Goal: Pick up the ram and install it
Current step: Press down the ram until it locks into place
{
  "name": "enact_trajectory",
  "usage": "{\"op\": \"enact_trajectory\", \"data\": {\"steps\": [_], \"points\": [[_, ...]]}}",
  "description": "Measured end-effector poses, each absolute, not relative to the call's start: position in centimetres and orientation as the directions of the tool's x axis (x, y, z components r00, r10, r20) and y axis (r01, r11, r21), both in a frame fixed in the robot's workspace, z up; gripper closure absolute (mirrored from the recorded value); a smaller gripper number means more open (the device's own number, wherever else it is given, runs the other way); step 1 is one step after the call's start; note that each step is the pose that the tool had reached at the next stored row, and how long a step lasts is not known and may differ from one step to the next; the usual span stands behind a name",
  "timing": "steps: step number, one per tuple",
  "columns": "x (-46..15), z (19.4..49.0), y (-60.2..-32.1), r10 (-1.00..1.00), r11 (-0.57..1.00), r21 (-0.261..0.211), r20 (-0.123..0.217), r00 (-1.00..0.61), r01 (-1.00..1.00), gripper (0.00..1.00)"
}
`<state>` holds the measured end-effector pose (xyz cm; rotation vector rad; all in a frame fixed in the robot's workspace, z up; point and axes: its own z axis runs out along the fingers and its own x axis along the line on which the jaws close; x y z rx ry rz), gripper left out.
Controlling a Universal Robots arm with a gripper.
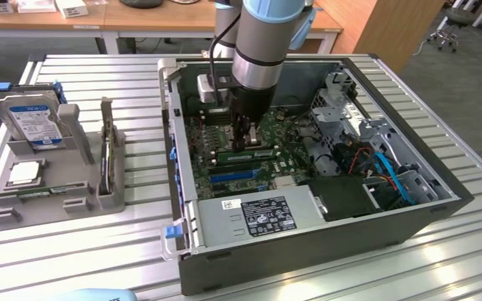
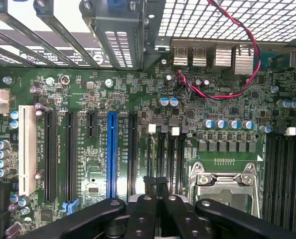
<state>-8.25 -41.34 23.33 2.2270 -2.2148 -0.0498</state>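
Now, going left to right, we see the hard drive (image 1: 32,122) standing in its holder near the bench's left edge, then the open computer case (image 1: 308,251). Inside, our gripper (image 1: 247,139) stands closed tight over the motherboard (image 2: 88,99), touching the ram (image 1: 245,153) lying on the memory slots.

I count one open computer case (image 1: 308,188) on the surface (image 1: 82,251). Beside the case, one grey holder (image 1: 57,182) carries one hard drive (image 1: 32,122) and one square silver chip (image 1: 25,172).

green ram (image 1: 245,154) | blue-labelled hard drive (image 1: 33,122) | black tool (image 2: 157,185)
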Motion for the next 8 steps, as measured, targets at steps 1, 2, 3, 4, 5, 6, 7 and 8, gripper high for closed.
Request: {"op": "enact_trajectory", "data": {"steps": [1,2,3,4,5,6,7,8], "points": [[-8.25,23.32,-41.34,-1.0,-0.006,0.023,-0.022,0.005,-1.0,0.9],[-8.25,23.32,-41.33,-1.0,-0.006,0.023,-0.022,0.005,-1.0,0.9],[-8.25,23.31,-41.33,-1.0,-0.006,0.022,-0.022,0.005,-1.0,0.9],[-8.25,23.31,-41.33,-1.0,-0.006,0.022,-0.022,0.005,-1.0,0.9],[-8.25,23.29,-41.33,-1.0,-0.006,0.022,-0.022,0.005,-1.0,0.9],[-8.25,23.24,-41.33,-1.0,-0.006,0.022,-0.023,0.005,-1.0,0.9],[-8.25,23.21,-41.33,-1.0,-0.006,0.022,-0.023,0.005,-1.0,0.9],[-8.25,23.18,-41.33,-1.0,-0.006,0.022,-0.022,0.005,-1.0,0.9]]}}
